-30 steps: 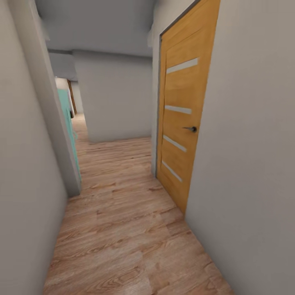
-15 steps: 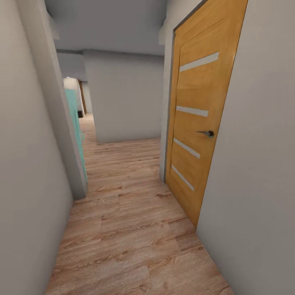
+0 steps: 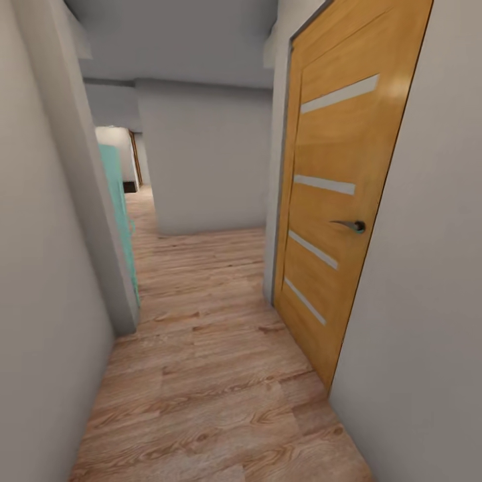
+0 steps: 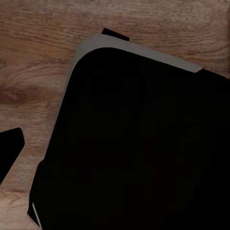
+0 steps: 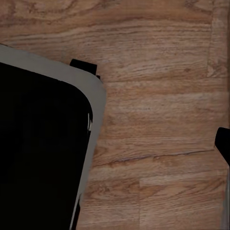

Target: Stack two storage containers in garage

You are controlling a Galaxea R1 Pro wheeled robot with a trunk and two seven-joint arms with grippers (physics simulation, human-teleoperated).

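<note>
1. The head view looks down a narrow corridor with a wood plank floor (image 3: pixel 201 361) running away from the camera, the planks laid across the passage.
2. On the right stands a closed orange-brown door (image 3: pixel 335 201) with four pale horizontal strips and a dark lever handle (image 3: pixel 351 225); it is set in a plain grey wall (image 3: pixel 422 301).
3. On the left a second grey wall (image 3: pixel 40 268) ends at a corner, and just behind that corner a turquoise panel (image 3: pixel 120 214) stands upright.
4. Farther on, a grey block of wall (image 3: pixel 207 154) closes the corridor straight ahead, with a lit opening (image 3: pixel 124 161) to its left.
5. The left wrist view looks straight down at the same plank floor (image 4: pixel 38 72) and shows a large black, grey-edged body of the robot (image 4: pixel 139 143); a black tip (image 4: pixel 9 148) juts in at the frame edge, and whether the left pincer is open or closed cannot be told.
6. The right wrist view shows planks (image 5: pixel 158 120), the black grey-rimmed body (image 5: pixel 43 153), and a small dark tip (image 5: pixel 223 143) at the edge; the right pincer's state cannot be told either.
7. No orange-red container appears in these views, so its place, heading and long axis cannot be told.
</note>
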